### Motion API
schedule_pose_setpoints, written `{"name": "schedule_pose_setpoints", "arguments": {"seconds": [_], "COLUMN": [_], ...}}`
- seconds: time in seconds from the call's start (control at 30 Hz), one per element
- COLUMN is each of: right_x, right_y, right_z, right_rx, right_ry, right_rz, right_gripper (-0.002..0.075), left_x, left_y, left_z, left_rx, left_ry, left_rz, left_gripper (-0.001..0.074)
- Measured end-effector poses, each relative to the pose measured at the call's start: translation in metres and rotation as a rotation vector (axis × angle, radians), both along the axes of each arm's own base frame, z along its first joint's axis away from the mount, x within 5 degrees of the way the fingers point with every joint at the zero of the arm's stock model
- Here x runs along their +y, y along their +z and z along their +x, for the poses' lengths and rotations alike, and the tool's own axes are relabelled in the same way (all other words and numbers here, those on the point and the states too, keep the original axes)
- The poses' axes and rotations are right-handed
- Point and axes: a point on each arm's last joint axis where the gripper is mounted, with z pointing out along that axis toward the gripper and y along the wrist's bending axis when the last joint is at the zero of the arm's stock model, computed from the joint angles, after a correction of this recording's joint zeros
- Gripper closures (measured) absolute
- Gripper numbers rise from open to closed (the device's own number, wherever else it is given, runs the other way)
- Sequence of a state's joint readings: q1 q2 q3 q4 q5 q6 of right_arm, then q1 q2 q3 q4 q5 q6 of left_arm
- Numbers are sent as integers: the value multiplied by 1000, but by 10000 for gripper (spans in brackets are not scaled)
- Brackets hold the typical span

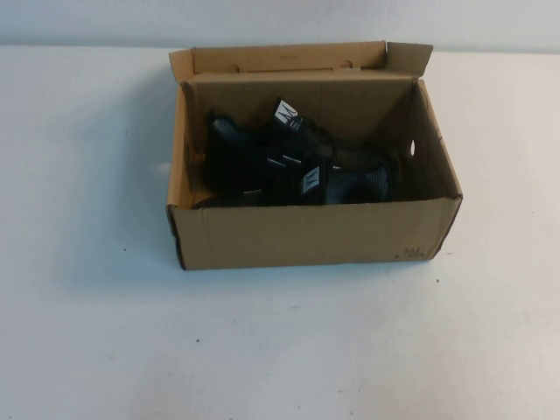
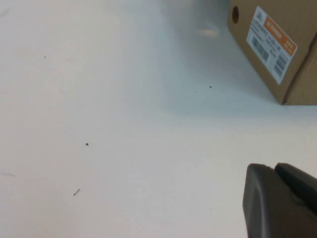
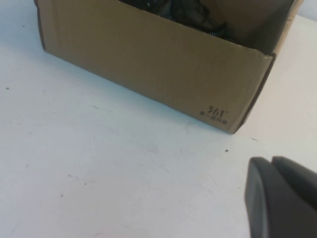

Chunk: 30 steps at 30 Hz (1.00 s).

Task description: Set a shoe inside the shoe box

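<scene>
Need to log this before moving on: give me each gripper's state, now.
Left gripper: over bare table beside the shoe box, holding nothing; shut.
Right gripper: near the box's front, holding nothing; shut.

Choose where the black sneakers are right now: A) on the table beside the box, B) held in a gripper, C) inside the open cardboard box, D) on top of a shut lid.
C: the high view shows both black sneakers lying inside the open shoe box, lid flap up.
</scene>
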<state>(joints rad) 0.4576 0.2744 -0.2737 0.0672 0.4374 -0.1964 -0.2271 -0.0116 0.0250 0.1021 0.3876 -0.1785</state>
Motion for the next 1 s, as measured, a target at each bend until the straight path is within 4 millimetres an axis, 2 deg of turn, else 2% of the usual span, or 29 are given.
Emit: {"name": "schedule_pose_setpoints", "arguments": {"seconds": [0.63, 0.8, 1.0], "right_x": [0, -10, -21], "right_y": [0, 2, 11], "right_z": [0, -2, -19], "right_rx": [1, -16, -155], "right_ry": [-6, -144, -281], "right_rz": [2, 55, 128], "right_gripper": [742, 742, 742], "left_x": [0, 0, 0], "left_y": [0, 0, 0], "left_z": [0, 0, 0], "left_rx": [2, 2, 2], "left_ry": [2, 2, 2], "left_rz": [3, 2, 2], "left_gripper": [736, 736, 736]}}
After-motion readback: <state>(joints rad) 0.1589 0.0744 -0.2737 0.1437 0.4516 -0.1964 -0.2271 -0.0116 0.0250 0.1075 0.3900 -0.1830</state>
